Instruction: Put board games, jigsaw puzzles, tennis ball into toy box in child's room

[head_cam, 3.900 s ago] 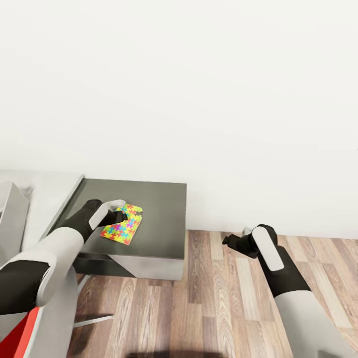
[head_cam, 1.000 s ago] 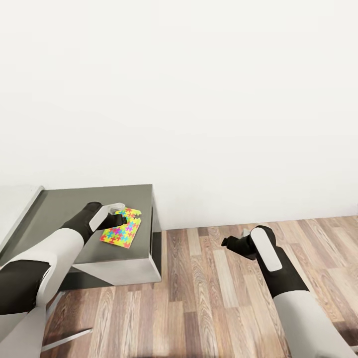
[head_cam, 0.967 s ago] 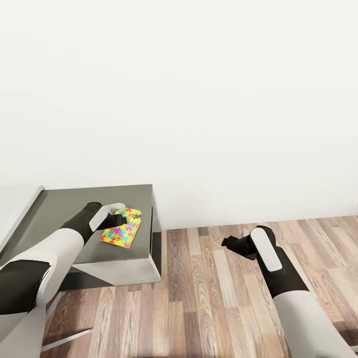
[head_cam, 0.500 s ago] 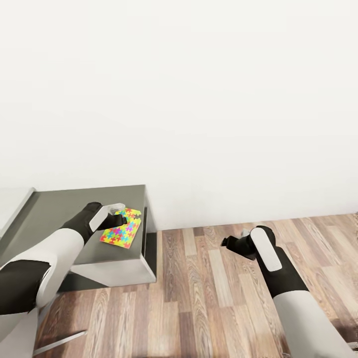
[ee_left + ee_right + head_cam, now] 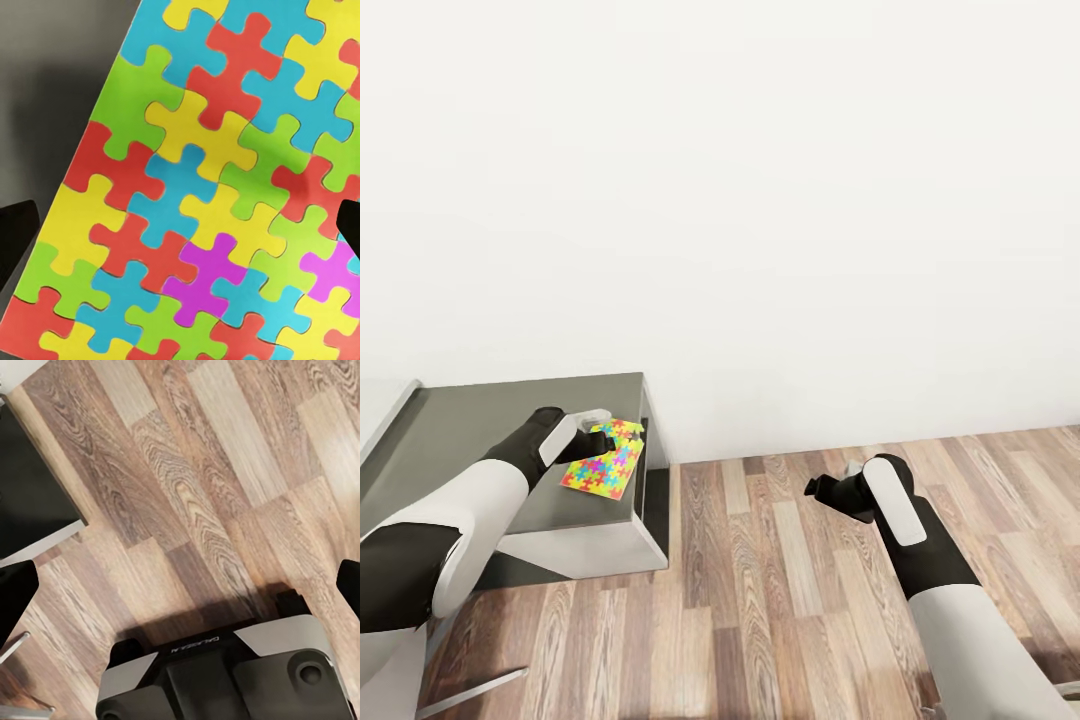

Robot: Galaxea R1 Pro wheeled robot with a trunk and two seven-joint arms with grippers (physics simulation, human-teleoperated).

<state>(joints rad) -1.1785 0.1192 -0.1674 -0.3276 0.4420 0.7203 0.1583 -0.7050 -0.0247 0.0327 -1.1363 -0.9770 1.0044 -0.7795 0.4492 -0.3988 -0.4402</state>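
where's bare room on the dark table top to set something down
Free: the dark table top between the wall and the left gripper, running toward its pale section. Crowded: the corner nearest the floor, where the jigsaw puzzle is by the edge, held in the left gripper.

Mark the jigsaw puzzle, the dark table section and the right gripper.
jigsaw puzzle [image 5: 604, 468]: head view, middle of its patterned face.
dark table section [image 5: 480, 420]: head view, bare top.
right gripper [image 5: 815, 487]: head view, between its fingertips.
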